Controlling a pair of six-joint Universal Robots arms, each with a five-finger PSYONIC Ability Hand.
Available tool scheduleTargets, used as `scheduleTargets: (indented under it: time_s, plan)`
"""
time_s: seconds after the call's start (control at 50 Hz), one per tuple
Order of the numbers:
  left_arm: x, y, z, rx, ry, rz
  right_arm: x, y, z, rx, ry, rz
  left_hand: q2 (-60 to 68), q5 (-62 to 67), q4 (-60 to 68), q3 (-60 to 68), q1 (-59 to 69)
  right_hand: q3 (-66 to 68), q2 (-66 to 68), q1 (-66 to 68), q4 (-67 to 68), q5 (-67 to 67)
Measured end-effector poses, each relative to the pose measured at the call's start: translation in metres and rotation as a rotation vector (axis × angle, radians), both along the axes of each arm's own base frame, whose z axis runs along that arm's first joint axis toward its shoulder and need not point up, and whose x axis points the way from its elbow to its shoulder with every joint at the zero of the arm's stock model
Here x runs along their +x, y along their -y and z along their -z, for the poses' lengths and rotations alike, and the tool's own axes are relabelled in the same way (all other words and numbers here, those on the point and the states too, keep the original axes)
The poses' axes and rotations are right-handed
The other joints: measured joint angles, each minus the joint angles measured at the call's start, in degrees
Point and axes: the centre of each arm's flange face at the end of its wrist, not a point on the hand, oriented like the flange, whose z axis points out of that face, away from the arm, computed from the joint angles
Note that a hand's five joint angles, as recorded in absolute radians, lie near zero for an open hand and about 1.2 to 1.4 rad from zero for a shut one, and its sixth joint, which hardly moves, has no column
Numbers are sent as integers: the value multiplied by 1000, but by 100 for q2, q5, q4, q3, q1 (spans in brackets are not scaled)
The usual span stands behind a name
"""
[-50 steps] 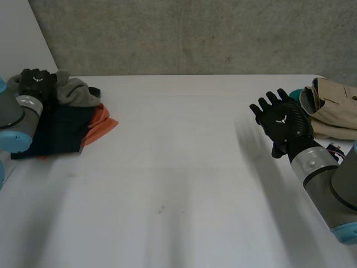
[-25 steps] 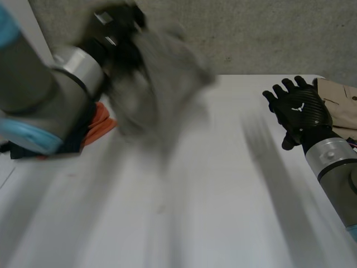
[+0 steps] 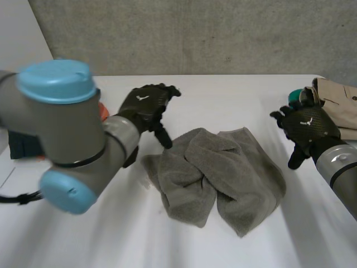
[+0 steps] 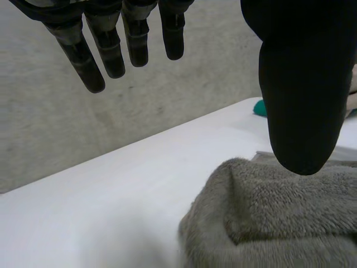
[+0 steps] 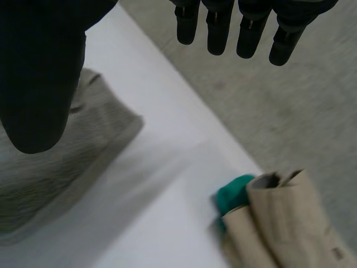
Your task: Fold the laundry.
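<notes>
A crumpled grey towel [image 3: 217,170] lies in a heap on the middle of the white table [image 3: 223,95]. My left hand [image 3: 146,106] hovers open just above the towel's far left side, fingers straight, holding nothing. Its wrist view has the towel [image 4: 268,220] under the thumb and the fingers [image 4: 111,47] spread apart. My right hand [image 3: 305,128] hangs open above the table to the right of the towel, clear of it. In the right wrist view the towel's edge [image 5: 67,167] lies under the thumb.
A folded beige garment [image 3: 334,106] with a teal item [image 3: 294,96] beside it sits at the table's far right corner; both also lie beyond the right hand, beige garment [image 5: 279,223], teal item [image 5: 234,192]. A dark and orange pile [image 3: 22,146] peeks out behind my left arm.
My left hand carried the grey towel from the pile at the left to the table's middle and let it go, fingers now open. The right hand drew slightly to the right.
</notes>
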Motion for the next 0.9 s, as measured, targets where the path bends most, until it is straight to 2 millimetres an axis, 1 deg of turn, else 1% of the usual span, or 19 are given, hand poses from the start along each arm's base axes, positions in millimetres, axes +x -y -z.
scheduleTargets:
  time_s: [0.1, 0.18, 0.2, 0.22, 0.28, 0.3, 0.32, 0.38, 0.48, 0.54, 0.56, 0.58, 0.6, 0.62, 0.64, 0.68, 0.76, 0.82, 0.9]
  plan:
    - [21, -25, 12, 58, 40, -14, -1, -14, 2, 181, 62, 20, 348, 469, 411, 374, 459, 0, 0, 0, 0, 0]
    - [29, -42, 34, 125, 81, -2, -1, -22, 6, 293, 152, 56, 585, 712, 646, 615, 665, 0, 0, 0, 0, 0]
    - [30, -49, 44, 155, 99, 8, -1, -25, 9, 335, 191, 72, 569, 665, 614, 596, 641, 0, 0, 0, 0, 0]
    - [30, -49, 44, 155, 99, 8, -1, -25, 9, 335, 191, 72, 569, 665, 614, 596, 641, 0, 0, 0, 0, 0]
    - [25, -60, 70, 209, 136, 39, 1, -32, 21, 414, 262, 91, 358, 399, 370, 377, 418, 0, 0, 0, 0, 0]
    - [25, -60, 70, 209, 136, 39, 1, -32, 21, 414, 262, 91, 358, 399, 370, 377, 418, 0, 0, 0, 0, 0]
    - [20, -63, 82, 225, 149, 56, 5, -35, 30, 441, 280, 86, 108, 99, 103, 119, 163, 3, 2, 1, 2, 1]
    - [12, -63, 97, 229, 155, 75, 14, -41, 45, 470, 287, 58, 102, 97, 101, 114, 163, 333, 291, 223, 310, 308]
    - [1, -57, 114, 214, 154, 90, 29, -48, 63, 474, 272, 13, 102, 103, 102, 114, 163, 1525, 1453, 1523, 1507, 1502]
    - [-6, -53, 119, 199, 151, 98, 34, -47, 69, 442, 262, 5, 1844, 1758, 1762, 1865, 2065, 4231, 4253, 4118, 4213, 4153]
    - [-8, -51, 119, 193, 148, 100, 35, -45, 69, 426, 261, 5, 3351, 3201, 3246, 3196, 3757, 4871, 4911, 4722, 4846, 4780]
    - [-11, -50, 119, 184, 143, 102, 37, -42, 69, 401, 261, 5, 3605, 3442, 3495, 3540, 4006, 5256, 5337, 5085, 5235, 5164]
    - [-13, -48, 118, 172, 136, 104, 38, -38, 68, 373, 262, 5, 4519, 4390, 4447, 4313, 4778, 5474, 5492, 5142, 5468, 5334]
    - [-17, -45, 115, 152, 121, 104, 39, -34, 65, 337, 264, 3, 4519, 4390, 4447, 4313, 4778, 5549, 5516, 5142, 5564, 5385]
    - [-20, -41, 111, 128, 105, 104, 40, -28, 61, 290, 267, 0, 5159, 4931, 5165, 5068, 4981, 5584, 5516, 5142, 5611, 5393]
    - [-27, -30, 95, 68, 60, 96, 43, -13, 45, 172, 270, -13, 5268, 4937, 5309, 5210, 4982, 5599, 5516, 5142, 5629, 5393]
    - [-30, 6, 41, -96, -49, 38, 49, 15, -2, -88, 255, -42, 5271, 4937, 5329, 5232, 4981, 5600, 5516, 5142, 5631, 5394]
    - [-13, 43, -16, -248, -123, -49, 52, 34, -50, -297, 224, -51, 5271, 4937, 5329, 5232, 4981, 5602, 5516, 5142, 5631, 5426]
    - [9, 63, -65, -352, -158, -116, 53, 43, -93, -423, 190, -47, 5271, 4937, 5329, 5232, 4981, 5610, 5516, 5142, 5637, 5441]
